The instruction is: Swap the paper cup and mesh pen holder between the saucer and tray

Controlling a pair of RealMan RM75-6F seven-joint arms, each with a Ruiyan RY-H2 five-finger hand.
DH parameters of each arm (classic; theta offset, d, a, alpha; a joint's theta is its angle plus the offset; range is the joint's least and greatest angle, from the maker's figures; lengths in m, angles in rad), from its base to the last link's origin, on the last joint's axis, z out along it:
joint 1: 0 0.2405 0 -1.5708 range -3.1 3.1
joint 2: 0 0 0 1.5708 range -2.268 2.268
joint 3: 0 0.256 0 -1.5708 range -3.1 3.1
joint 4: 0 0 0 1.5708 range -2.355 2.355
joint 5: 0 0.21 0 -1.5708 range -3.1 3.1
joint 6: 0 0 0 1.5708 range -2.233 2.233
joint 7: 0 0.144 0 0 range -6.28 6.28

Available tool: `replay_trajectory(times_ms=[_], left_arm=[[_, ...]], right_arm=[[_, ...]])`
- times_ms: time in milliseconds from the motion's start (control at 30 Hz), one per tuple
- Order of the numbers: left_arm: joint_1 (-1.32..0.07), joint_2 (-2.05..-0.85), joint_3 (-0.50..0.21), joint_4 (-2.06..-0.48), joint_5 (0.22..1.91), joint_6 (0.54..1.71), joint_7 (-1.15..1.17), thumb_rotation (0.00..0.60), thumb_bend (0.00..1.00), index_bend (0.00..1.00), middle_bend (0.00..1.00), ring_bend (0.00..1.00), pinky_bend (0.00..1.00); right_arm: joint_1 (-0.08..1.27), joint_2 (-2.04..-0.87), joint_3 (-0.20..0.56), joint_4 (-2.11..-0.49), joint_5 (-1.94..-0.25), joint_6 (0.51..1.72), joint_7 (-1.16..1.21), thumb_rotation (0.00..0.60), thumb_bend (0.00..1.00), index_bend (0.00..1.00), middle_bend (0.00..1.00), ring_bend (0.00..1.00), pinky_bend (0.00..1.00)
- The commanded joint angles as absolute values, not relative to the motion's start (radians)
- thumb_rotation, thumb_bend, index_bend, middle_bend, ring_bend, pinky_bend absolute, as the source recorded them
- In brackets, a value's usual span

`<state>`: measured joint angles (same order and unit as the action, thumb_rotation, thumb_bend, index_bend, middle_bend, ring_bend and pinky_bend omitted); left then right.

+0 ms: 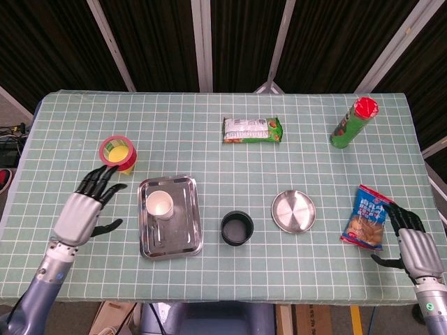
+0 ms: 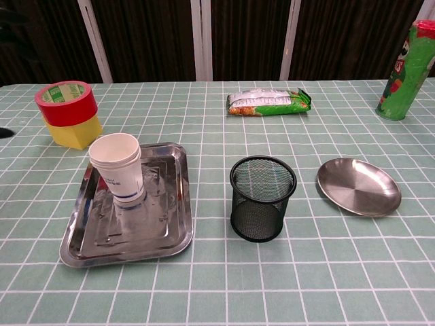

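we see the paper cup [image 2: 116, 168] standing upright in the tray [image 2: 166, 234], while the mesh pen holder [image 2: 262, 197] sits on the surface [image 1: 209, 146] between the tray and the bare saucer [image 2: 358, 186]. our left hand [image 1: 85, 209] hovers left of the tray with fingers spread, holding nothing. our right hand [image 1: 412, 246] sits near the surface's right edge beside a snack bag [image 1: 368, 217], fingers seemingly apart, though partly cropped.
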<state>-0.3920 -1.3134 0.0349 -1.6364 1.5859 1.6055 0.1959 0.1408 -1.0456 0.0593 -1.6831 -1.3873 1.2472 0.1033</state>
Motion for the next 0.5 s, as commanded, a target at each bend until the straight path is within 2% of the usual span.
replay_trajectory(times_ms=[33, 267, 500], left_arm=[[-0.249, -1.287, 0.086, -1.600, 1.610, 1.751, 0.157, 0.600, 0.01, 0.26, 0.01, 0.00, 0.11], [-0.186, -1.267, 0.097, -1.590, 1.595, 1.764, 0.140, 0.600, 0.03, 0.26, 0.03, 0.00, 0.11], [-0.159, -1.251, 0.070, -1.642, 1.534, 1.724, 0.237, 0.600, 0.05, 0.26, 0.02, 0.00, 0.11]], right_arm=[[0.209, -1.061, 0.063, -1.682, -1.529, 1.234, 0.147, 0.600, 0.00, 0.05, 0.00, 0.03, 0.00], [0.353, -1.051, 0.111, -1.812, -1.569, 1.098, 0.084, 0.600, 0.00, 0.07, 0.00, 0.06, 0.01], [0.480, -1.090, 0.154, -1.921, -1.465, 0.935, -0.068, 0.600, 0.00, 0.07, 0.00, 0.06, 0.01]])
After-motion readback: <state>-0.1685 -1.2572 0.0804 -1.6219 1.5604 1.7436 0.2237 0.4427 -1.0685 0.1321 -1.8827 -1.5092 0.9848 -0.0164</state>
